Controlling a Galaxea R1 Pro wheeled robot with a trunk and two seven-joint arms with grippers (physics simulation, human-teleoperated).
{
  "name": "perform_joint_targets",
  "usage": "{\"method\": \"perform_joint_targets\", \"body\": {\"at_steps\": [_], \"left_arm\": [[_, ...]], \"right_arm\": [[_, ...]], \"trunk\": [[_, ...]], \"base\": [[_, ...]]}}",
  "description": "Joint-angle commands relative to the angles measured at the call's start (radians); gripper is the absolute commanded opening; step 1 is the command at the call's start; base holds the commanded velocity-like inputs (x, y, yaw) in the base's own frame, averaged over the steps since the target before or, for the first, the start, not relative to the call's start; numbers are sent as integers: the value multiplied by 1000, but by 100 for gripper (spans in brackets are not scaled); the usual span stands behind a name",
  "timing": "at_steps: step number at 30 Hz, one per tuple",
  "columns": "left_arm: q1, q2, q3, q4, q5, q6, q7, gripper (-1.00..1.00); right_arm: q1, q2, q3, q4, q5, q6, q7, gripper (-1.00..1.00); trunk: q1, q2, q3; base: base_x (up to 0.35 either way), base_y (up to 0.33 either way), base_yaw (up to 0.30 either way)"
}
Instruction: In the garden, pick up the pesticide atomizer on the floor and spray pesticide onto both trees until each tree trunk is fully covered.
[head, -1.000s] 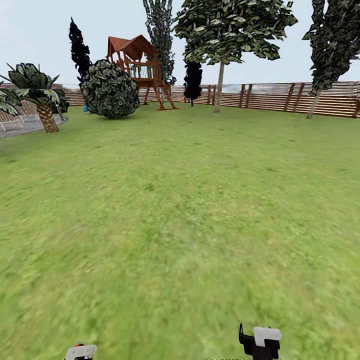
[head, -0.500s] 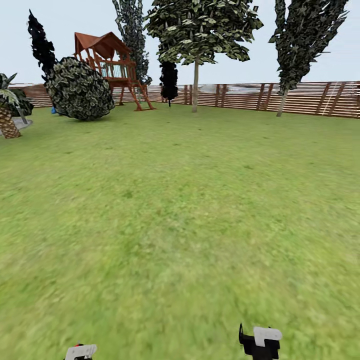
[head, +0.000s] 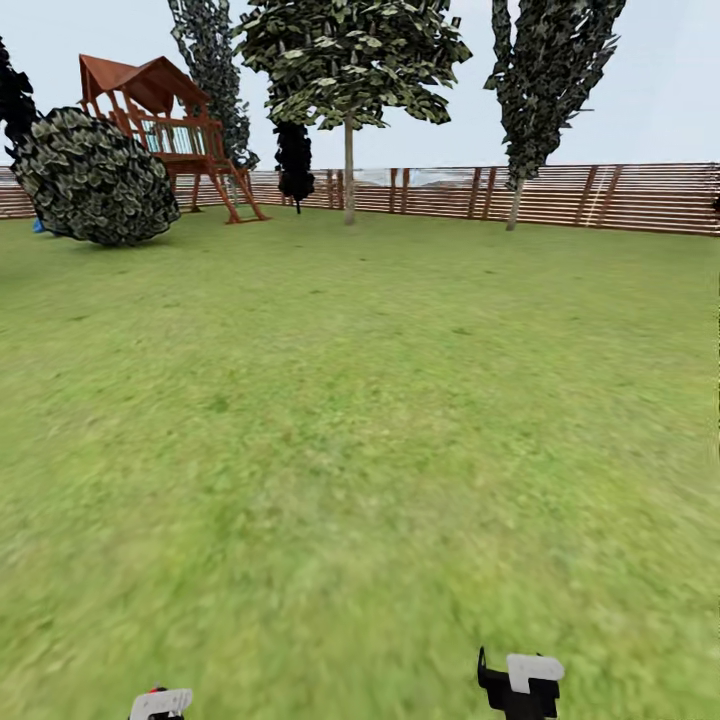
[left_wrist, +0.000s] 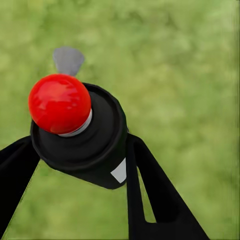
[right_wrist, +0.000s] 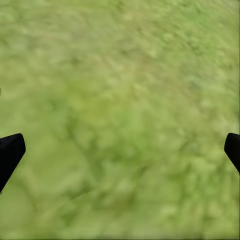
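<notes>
The left claw is clenched on the atomizer: in the left wrist view its two black fingers press on both sides of the dark can, and the round red button on top faces the camera. In the head view that claw peeks up at the bottom edge with a bit of red on it. So the first job, picking the can up off the floor, looks done. Going right, the right claw hangs low over the grass, and in the right wrist view its dark finger tips sit far apart with nothing between them, so it is released and holds nothing. Far off by the fence stands a tree with a thin pale trunk, and more to the right a second tree with a leaning trunk. Both are well apart from the robot, with a lot of lawn in between. I see no spray on either trunk, though they are too small to be sure. I think the spraying is not yet begun. What is left is to get close to one trunk, cover it all, then do the other.
</notes>
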Motion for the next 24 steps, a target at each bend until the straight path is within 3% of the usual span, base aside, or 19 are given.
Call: {"method": "perform_joint_targets", "body": {"at_steps": [1, 8, 24], "left_arm": [[-1, 0, 9, 1, 3, -2, -10, -100], [-1, 0, 10, 2, 2, -2, -10, -100], [-1, 1, 12, 2, 3, 0, -8, -100]], "right_arm": [[-1, 0, -7, 1, 11, -2, -4, 100], [-1, -6, -6, 1, 16, -2, -3, 100], [-1, 0, -6, 1, 16, -2, -5, 100]], "trunk": [[0, 0, -1], [0, 0, -1], [0, 0, -1]], "base": [[211, 160, -43], [286, 165, -7], [337, 7, 23]]}}
